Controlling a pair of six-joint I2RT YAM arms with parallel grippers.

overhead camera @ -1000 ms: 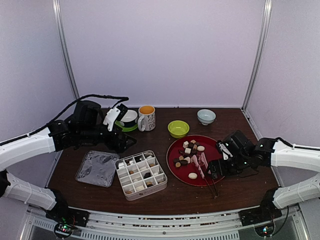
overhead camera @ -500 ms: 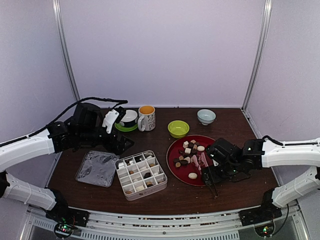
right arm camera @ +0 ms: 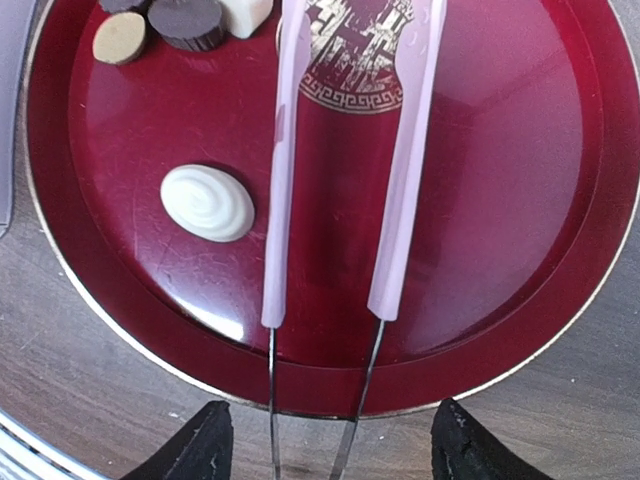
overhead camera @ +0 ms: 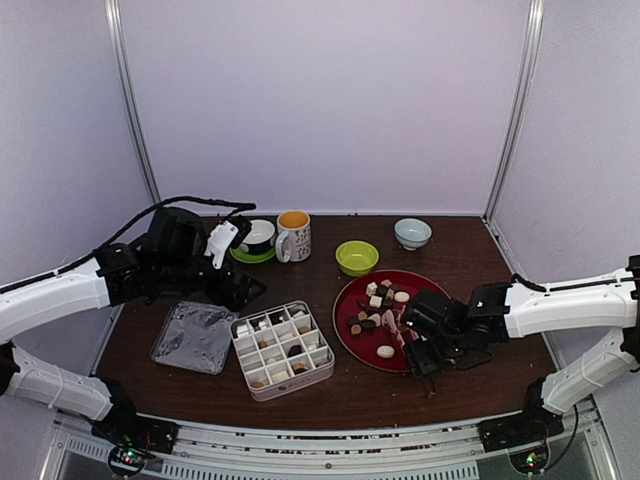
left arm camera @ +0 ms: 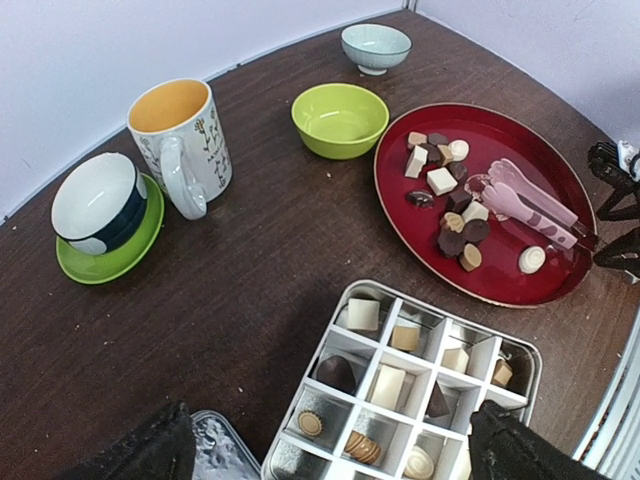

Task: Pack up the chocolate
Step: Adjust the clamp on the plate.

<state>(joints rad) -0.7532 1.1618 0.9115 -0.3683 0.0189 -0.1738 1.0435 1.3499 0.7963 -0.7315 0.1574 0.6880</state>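
Note:
The chocolate (overhead camera: 375,300) lies in a loose heap on a red plate (overhead camera: 342,312), with more pieces in a white divided box (overhead camera: 282,349). Pink tongs (right arm camera: 283,200) lie on the plate, their wire handle ends sticking out over its near rim. My right gripper (right arm camera: 325,450) straddles those wires, open, with both fingers (right arm camera: 195,450) clear of them. A white swirl chocolate (right arm camera: 208,203) sits just left of the tongs. Above the box's (left arm camera: 372,350) left side hovers my left gripper (left arm camera: 335,455), open and holding nothing.
The box's silver lid (overhead camera: 195,336) lies left of it. Along the back stand a cup on a green saucer (overhead camera: 257,238), a mug (overhead camera: 294,235), a green bowl (overhead camera: 357,257) and a pale bowl (overhead camera: 413,233).
My right arm has slid left to the plate's near edge, over the tongs' handle end, and its jaws have narrowed. The left arm has hardly moved.

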